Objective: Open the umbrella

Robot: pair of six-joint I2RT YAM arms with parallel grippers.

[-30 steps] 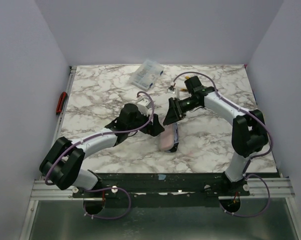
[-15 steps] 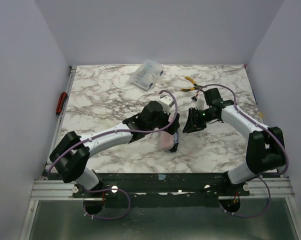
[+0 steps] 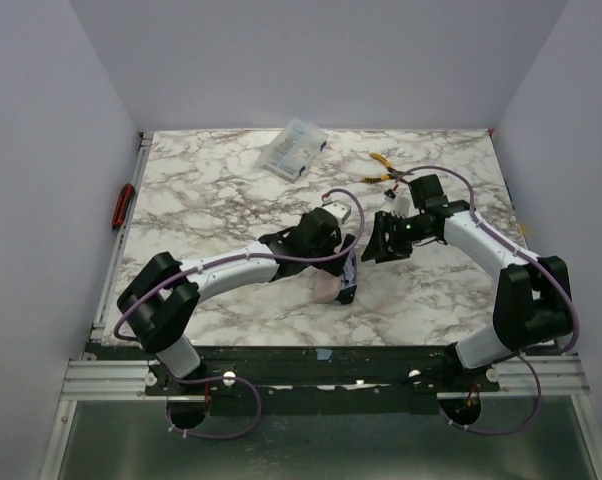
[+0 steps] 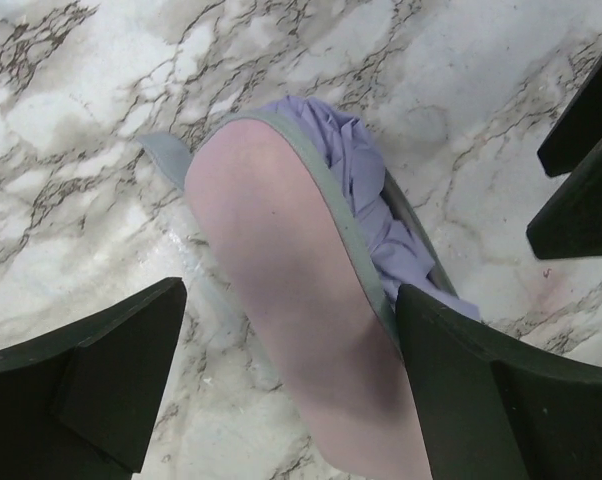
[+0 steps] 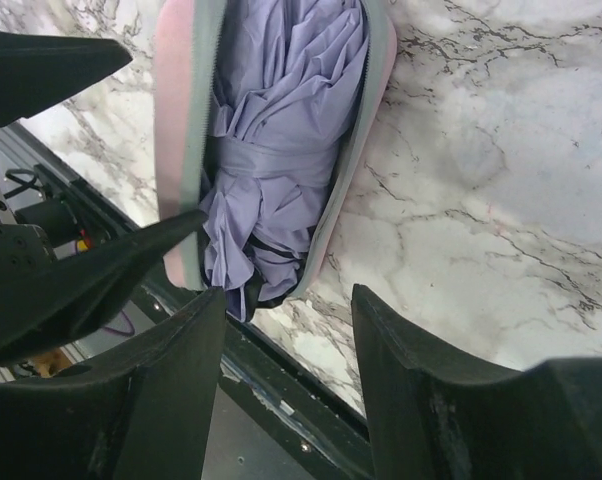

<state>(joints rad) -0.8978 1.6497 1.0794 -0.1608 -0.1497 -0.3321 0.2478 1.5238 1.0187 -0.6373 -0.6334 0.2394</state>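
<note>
Folded lavender umbrella in pink zip case, top-view centre. Released: left tool astride case, right tool empty.

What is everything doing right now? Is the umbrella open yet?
Umbrella: folded up, not open yet.
Pink case: unzipped, umbrella inside, lying on the table.
Left gripper: open, straddling the pink case.
Right gripper: open, holding nothing.
Clear plastic box: lying flat; open or shut, too small to tell.
</note>
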